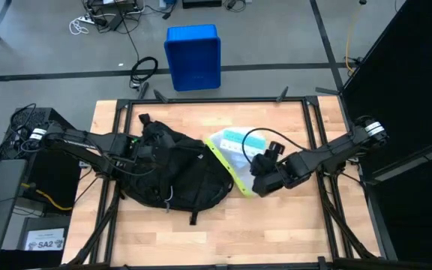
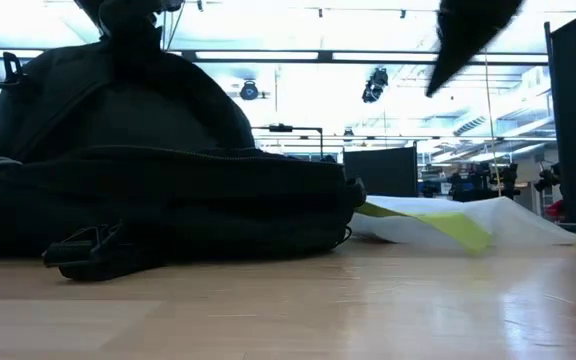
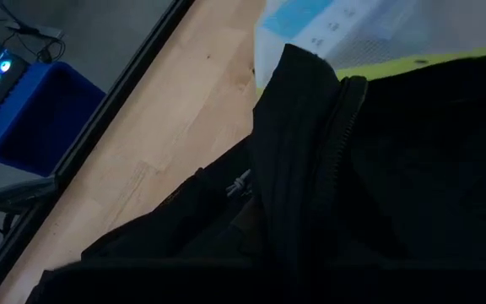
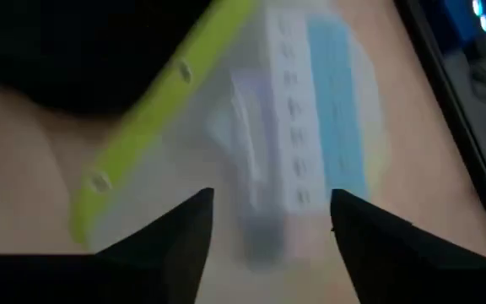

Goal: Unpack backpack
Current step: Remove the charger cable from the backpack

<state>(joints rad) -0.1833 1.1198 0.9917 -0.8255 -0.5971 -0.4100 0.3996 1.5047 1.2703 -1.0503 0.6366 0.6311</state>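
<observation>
The black backpack [image 1: 177, 174] lies on the left half of the wooden desk [image 1: 291, 225], with a clear pouch [image 1: 232, 154] edged in yellow-green just beside it on the right. The right claw [image 1: 263, 185] hovers over the pouch, fingers spread apart with nothing between them. The left claw [image 1: 135, 150], closed tight, sits at the backpack's left edge.

A white label [image 1: 45, 242] beside the table reads "SA2".
</observation>
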